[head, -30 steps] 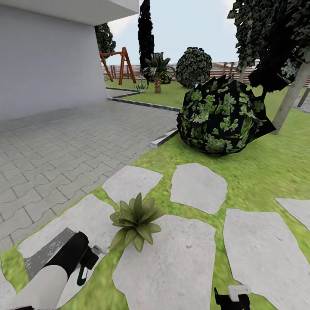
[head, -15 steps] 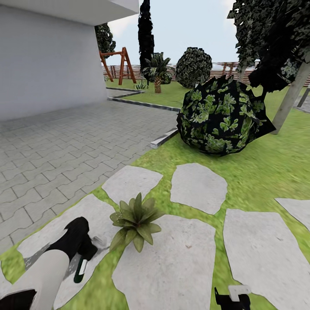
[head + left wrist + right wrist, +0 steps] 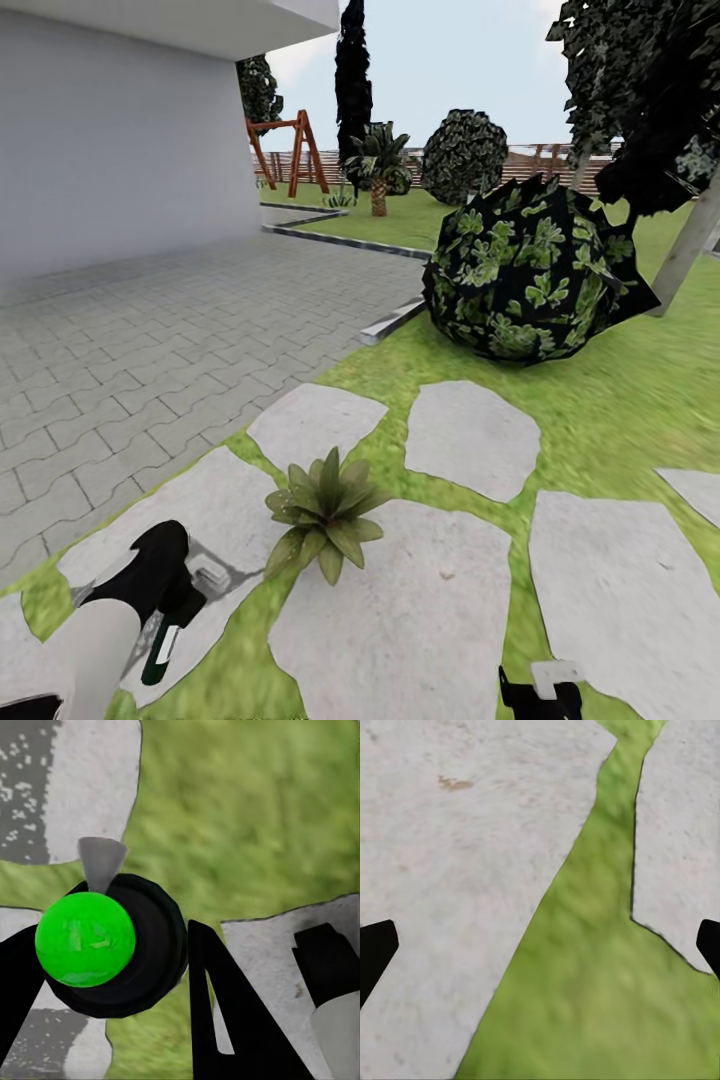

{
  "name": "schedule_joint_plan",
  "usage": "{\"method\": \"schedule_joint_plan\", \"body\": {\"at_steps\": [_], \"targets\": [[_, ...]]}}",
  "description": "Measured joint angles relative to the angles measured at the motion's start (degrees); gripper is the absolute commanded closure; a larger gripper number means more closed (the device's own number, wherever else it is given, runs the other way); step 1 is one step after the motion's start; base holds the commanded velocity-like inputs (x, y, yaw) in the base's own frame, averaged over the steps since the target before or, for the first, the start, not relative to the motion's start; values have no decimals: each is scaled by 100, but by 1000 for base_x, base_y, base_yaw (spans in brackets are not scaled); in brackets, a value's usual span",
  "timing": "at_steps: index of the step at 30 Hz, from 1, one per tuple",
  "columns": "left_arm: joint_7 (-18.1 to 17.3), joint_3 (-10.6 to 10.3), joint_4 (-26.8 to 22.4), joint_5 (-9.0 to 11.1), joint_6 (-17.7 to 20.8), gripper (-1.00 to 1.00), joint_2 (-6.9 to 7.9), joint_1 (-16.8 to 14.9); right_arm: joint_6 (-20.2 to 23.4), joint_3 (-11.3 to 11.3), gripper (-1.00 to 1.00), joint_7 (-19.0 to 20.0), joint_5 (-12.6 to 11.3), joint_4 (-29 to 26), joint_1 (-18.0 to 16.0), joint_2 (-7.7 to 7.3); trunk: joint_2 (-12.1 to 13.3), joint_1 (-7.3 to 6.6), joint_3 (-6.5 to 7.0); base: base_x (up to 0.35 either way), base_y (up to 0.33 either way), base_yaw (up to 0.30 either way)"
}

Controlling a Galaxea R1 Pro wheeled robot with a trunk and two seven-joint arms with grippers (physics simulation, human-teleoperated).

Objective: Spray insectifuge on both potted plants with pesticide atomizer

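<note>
One potted plant [image 3: 322, 510], a low rosette of pointed green leaves, sits between the grey stepping stones of the garden lawn [image 3: 600, 400]. My left gripper [image 3: 176, 603] hovers low to the plant's left and is shut on the pesticide atomizer [image 3: 160, 648]. In the left wrist view the atomizer [image 3: 105, 945] is a round black body with a bright green cap and a grey cone nozzle, held between the black fingers [image 3: 217, 1012]. My right gripper [image 3: 540, 692] hangs open at the bottom right, over stone and grass [image 3: 541, 945].
A large dark round bush [image 3: 530, 270] stands behind the stones. To the left lies a grey paved yard [image 3: 150, 340] beside a white wall [image 3: 110, 150]. A tree trunk [image 3: 690, 250] rises at the right; a swing frame [image 3: 290, 150], a palm and a fence stand far back.
The camera has turned slightly, shifting the scene right. My left arm has shifted only slightly toward the lower left, with the atomizer still in its grip. The right gripper has not moved.
</note>
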Motion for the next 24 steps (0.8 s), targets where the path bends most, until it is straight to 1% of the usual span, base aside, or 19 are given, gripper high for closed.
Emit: {"method": "schedule_joint_plan", "body": {"at_steps": [2, 5, 15, 24], "targets": [[5, 8, 0, 3, 8, 100, -21, 4, 0, 0, -100, 0, 3, 0, 0, 0, 0, 0, 0, 9, -32, 111], [7, 14, -1, 5, 7, 100, -25, 5, -1, 2, -100, -2, 6, 0, 0, -3, 0, -1, 0, 62, -175, 36], [26, 48, -9, 7, 14, 100, -44, 3, -1, 9, -100, -2, 7, 7, 0, 2, 0, -1, 0, 97, -252, 3], [18, 49, -47, 8, 21, 100, -40, 3, -1, 10, -100, -2, 7, 8, 0, 2, 0, -2, 0, 149, -257, 0]]}}
